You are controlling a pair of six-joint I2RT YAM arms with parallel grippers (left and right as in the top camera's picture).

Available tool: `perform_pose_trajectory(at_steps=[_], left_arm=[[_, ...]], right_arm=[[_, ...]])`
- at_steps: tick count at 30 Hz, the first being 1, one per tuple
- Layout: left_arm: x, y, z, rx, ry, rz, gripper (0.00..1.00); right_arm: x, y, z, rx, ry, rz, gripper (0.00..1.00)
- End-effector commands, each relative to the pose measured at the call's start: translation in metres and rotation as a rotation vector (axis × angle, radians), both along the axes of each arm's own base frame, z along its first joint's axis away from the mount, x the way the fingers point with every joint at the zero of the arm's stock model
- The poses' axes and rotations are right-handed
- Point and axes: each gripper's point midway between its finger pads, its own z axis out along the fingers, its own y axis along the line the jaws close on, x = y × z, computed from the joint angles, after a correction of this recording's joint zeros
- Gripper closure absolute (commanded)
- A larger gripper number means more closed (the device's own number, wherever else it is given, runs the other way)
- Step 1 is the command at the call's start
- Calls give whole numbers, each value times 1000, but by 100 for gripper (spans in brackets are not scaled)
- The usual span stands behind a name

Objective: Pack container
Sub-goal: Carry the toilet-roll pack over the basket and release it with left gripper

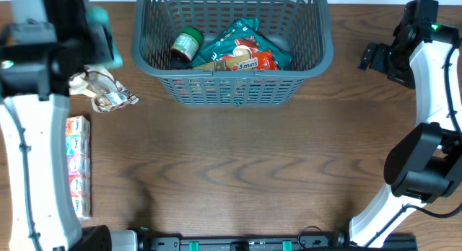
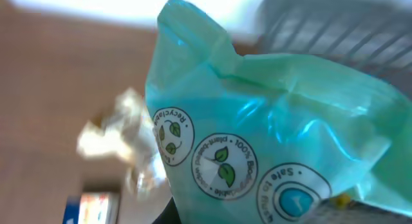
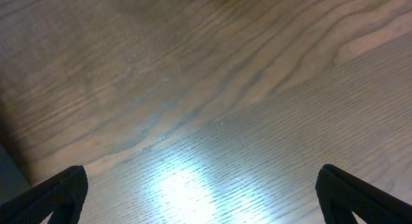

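The container is a large dark grey slotted basket at the back centre. It holds a green-lidded jar, a teal bag and a red snack packet. My left gripper is raised left of the basket and shut on a teal pouch with round leaf logos. The pouch fills the left wrist view and hides the fingers. Its edge also shows in the overhead view. My right gripper is right of the basket, open and empty over bare wood.
A crumpled clear wrapper lies left of the basket, blurred in the left wrist view. A long box of colourful packs lies along the left edge, its end showing in the left wrist view.
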Motion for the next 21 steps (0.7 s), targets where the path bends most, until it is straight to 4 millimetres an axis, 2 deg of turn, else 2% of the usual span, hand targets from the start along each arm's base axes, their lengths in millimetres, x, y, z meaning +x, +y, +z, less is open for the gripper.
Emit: perform_pose_trajectory(at_steps=[1,4,7,10,14,21], left_arm=[[15,-45,42,35,-138,-216,95],[28,-93,47,222,-210,-475,95],[42,-139,29,441,-235,-713,95],[62,-165,7,555,-238,-817,95],[91,-185,-35,584,-197,-886,94],[119,-195,-126,555,-18,-937,94]], right_arm=[[0,4,2,-2,-3,23,1],[0,4,2,-2,-2,24,1],[-2,5,2,-2,6,33,1],[-5,5,1,1,18,33,1],[-7,6,1,2,26,33,1],[-7,7,0,12,28,37,1]])
